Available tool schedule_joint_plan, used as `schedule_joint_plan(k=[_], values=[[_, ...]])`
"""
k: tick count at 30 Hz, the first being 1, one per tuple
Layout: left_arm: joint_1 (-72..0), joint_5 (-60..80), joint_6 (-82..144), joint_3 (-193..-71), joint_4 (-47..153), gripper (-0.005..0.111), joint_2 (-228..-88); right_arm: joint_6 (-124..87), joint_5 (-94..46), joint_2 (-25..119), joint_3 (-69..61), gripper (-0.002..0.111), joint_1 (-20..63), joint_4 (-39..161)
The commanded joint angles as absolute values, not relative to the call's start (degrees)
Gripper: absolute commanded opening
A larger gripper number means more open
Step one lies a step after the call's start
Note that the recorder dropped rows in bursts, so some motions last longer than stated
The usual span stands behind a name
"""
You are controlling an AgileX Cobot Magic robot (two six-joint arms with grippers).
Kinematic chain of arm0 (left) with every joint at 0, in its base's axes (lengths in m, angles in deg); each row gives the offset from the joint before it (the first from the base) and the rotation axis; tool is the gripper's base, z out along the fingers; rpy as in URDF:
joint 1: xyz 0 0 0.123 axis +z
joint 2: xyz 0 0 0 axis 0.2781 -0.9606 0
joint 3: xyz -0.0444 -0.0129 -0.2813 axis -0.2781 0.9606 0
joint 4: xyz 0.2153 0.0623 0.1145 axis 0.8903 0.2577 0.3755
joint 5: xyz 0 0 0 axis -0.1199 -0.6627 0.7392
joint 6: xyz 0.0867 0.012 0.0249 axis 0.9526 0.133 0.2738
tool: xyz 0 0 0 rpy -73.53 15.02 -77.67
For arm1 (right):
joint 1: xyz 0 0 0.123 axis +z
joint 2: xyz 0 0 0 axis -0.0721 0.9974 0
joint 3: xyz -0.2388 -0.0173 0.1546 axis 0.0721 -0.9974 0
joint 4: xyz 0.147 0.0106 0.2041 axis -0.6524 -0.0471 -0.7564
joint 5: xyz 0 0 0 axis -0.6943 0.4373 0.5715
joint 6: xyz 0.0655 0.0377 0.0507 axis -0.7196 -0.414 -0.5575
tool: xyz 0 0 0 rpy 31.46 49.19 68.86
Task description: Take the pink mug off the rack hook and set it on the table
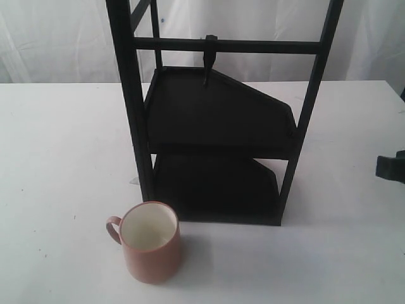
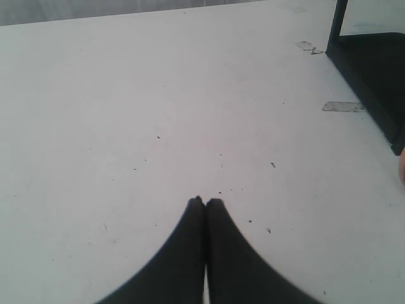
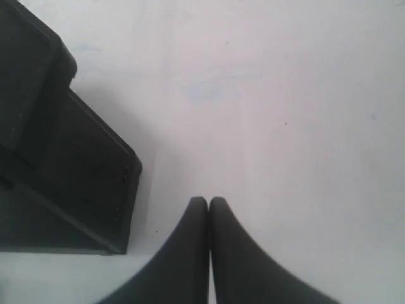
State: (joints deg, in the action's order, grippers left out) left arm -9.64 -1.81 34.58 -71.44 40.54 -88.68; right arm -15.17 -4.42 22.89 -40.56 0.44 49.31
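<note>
The white surface (image 1: 57,158) fills most of the room's foreground, faintly specked, with a pale curtain (image 1: 57,38) hanging behind it. On it stands the rack (image 1: 138,126), a tall black frame of slim posts with two dark angular shelves (image 1: 221,114) one above the other and a crossbar (image 1: 266,46) across the top.

The pink mug (image 1: 155,259) is off the rack and sits upright on the surface, just in front of the rack's front left post. Its cream inside faces up and its thin loop handle points left. Nothing is touching it.

The left hand (image 2: 205,201) hovers over bare surface with its two dark fingers pressed together at the tips and nothing between them; the corner of the rack's base lies off to one side of it. The right hand (image 3: 208,200) is likewise pinched closed and empty, over bare surface near the rack's other lower corner.

The rack hook (image 1: 209,60) juts down from the middle of the crossbar, short, black and bare.
</note>
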Motion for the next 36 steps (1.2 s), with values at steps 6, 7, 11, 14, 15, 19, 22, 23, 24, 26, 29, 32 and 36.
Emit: schedule_joint_plan(k=[6, 7, 11, 14, 15, 19, 22, 23, 24, 26, 29, 32, 36], values=[[-10.12, -1.75, 34.66, -71.39, 40.16, 0.000, -88.45, -15.01, -4.57, 18.99, -40.72, 0.000, 0.43, 48.98], [-10.12, -1.75, 34.66, -71.39, 40.16, 0.000, -88.45, -15.01, -4.72, 18.99, -40.72, 0.000, 0.43, 49.07], [-10.12, -1.75, 34.66, -71.39, 40.16, 0.000, -88.45, -15.01, -4.81, 18.19, -40.72, 0.000, -0.88, 48.83], [-10.12, -1.75, 34.66, -71.39, 40.16, 0.000, -88.45, -15.01, -11.36, 13.73, -40.72, 0.000, -7.86, 48.73], [-10.12, -1.75, 34.66, -71.39, 40.16, 0.000, -88.45, -15.01, -12.78, 12.19, -40.72, 0.000, -9.58, 48.73], [-10.12, -1.75, 34.66, -71.39, 40.16, 0.000, -88.45, -15.01, -19.25, -0.30, -40.72, 0.000, -15.57, 48.84], [-10.12, -1.75, 34.66, -71.39, 40.16, 0.000, -88.45, -15.01, -20.47, -6.59, -40.72, 0.000, -15.55, 48.95], [-10.12, -1.75, 34.66, -71.39, 40.16, 0.000, -88.45, -15.01, -20.52, -8.77, -40.72, 0.000, -15.55, 48.95], [-10.12, -1.75, 34.66, -71.39, 40.16, 0.000, -88.45, -15.01, -21.35, -10.64, -41.75, 0.000, -15.96, 48.95], [-10.12, -1.75, 34.66, -71.39, 40.16, 0.000, -88.45, -15.01, -23.46, -13.95, -45.13, 0.000, -16.20, 51.30], [-10.12, -1.75, 34.66, -71.39, 40.16, 0.000, -88.45, -15.35, -25.86, -19.86, -54.18, 0.000, -16.20, 72.03], [-10.12, -1.75, 34.66, -71.39, 40.16, 0.000, -88.45, -21.72, -26.88, -23.04, -60.88, 0.000, -16.10, 76.21], [-10.12, -1.75, 34.66, -71.39, 40.16, 0.000, -88.45, -30.00, -29.19, -25.07, -68.43, 0.000, -13.29, 76.07]])
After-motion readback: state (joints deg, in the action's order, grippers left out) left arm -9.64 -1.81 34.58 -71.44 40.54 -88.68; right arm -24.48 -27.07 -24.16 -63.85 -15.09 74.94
